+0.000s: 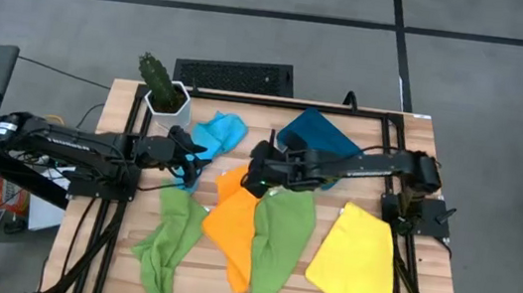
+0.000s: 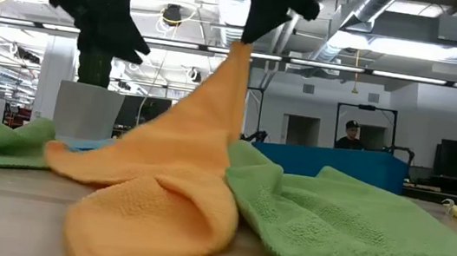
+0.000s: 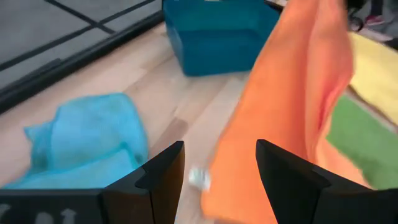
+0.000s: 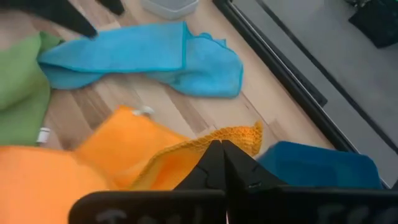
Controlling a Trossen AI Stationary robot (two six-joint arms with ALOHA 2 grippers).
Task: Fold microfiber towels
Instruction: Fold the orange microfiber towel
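Orange towel [image 2: 171, 182] corner pinched aloft by closed right gripper [image 4: 222, 163], left gripper [image 3: 219, 167] spread empty, teal bin [image 1: 318, 133] at 12 o'clock, contents unclear.

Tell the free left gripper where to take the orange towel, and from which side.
Take the orange towel at its raised edge just below the right gripper, which pinches one corner aloft. The left gripper is open, and the hanging cloth lies just ahead and to one side, so come in level from the left arm's side.
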